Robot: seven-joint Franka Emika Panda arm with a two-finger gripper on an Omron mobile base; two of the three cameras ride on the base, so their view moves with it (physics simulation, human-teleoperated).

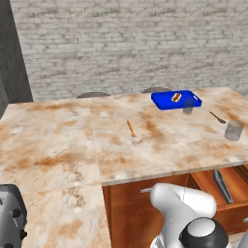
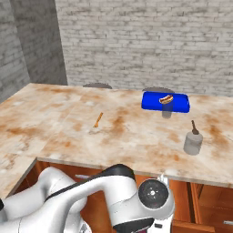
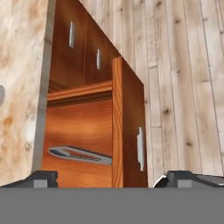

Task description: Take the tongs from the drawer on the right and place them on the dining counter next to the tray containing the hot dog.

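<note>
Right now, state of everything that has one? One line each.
drawer: pulled open, tongs inside
tongs: lying flat in the drawer, not gripped
gripper: open, empty, above the open drawer
tray: on the counter, holding the hot dog
hot dog: in the tray
counter: tongs not yet placed on it
glass: upright on the counter, looks empty

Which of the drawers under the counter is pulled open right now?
The wide reddish-brown drawer directly beneath the open hand, with the grey tongs lying inside. The drawer fronts further along sit flush, shut.
</note>
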